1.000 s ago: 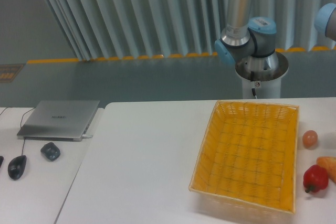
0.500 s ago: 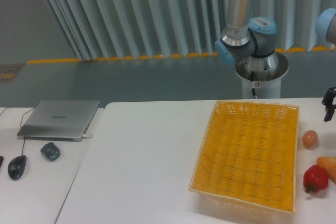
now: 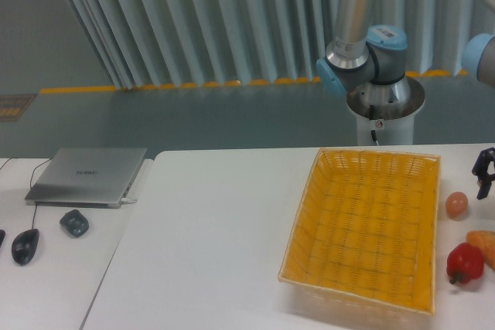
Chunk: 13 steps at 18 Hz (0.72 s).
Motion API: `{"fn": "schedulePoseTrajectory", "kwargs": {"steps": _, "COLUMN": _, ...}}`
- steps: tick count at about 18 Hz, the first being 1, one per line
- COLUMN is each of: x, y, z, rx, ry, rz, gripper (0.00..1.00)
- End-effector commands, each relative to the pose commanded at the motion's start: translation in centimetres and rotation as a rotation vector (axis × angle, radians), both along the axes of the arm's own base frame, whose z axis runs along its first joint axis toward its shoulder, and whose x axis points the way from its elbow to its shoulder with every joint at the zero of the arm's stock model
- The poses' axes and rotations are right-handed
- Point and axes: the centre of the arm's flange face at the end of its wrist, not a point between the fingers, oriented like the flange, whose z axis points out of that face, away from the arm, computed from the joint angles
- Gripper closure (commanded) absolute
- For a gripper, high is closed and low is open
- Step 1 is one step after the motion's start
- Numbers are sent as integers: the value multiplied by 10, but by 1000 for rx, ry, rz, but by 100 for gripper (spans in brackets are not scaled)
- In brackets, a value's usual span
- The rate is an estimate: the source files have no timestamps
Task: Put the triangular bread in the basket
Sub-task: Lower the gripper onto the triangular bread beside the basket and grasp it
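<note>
The triangular bread [image 3: 486, 244] is an orange wedge lying on the white table at the far right, partly cut off by the frame edge. The yellow wicker basket [image 3: 376, 157] sits to its left with nothing in it. My gripper [image 3: 488, 189] hangs at the right edge, above the bread and just right of the basket's far corner, apart from both. Only its left finger [image 3: 479, 182] shows, splayed outward, so the jaws stand open with nothing in them.
A small brownish egg [image 3: 456, 205] and a red pepper-like fruit [image 3: 465, 263] lie between the basket and the bread. The robot base [image 3: 384, 104] stands behind the table. On a side table at the left are a laptop [image 3: 87, 175], a mouse [image 3: 25, 246] and a dark object [image 3: 74, 222].
My gripper came into view at the right edge and has since dropped slightly lower toward the egg and bread. Nothing on the table has moved.
</note>
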Motion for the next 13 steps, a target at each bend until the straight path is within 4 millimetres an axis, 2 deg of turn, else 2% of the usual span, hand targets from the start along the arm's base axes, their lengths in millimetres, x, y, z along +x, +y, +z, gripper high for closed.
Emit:
{"fn": "schedulePoseTrajectory", "kwargs": {"steps": 2, "x": -2, "y": 0, "z": -5, "rx": 6, "ry": 13, "rz": 6, "gripper": 0}}
{"fn": "schedulePoseTrajectory", "kwargs": {"steps": 5, "x": -3, "y": -4, "z": -23, "rx": -11, "ry": 24, "rz": 9, "gripper": 0}}
{"fn": "schedulePoseTrajectory", "kwargs": {"steps": 9, "x": 4, "y": -8, "z": -47, "rx": -140, "ry": 47, "rz": -8, "gripper": 0}}
{"fn": "schedulePoseTrajectory", "kwargs": {"steps": 13, "x": 6, "y": -6, "z": -50, "rx": -151, "ry": 47, "rz": -17, "gripper": 0}}
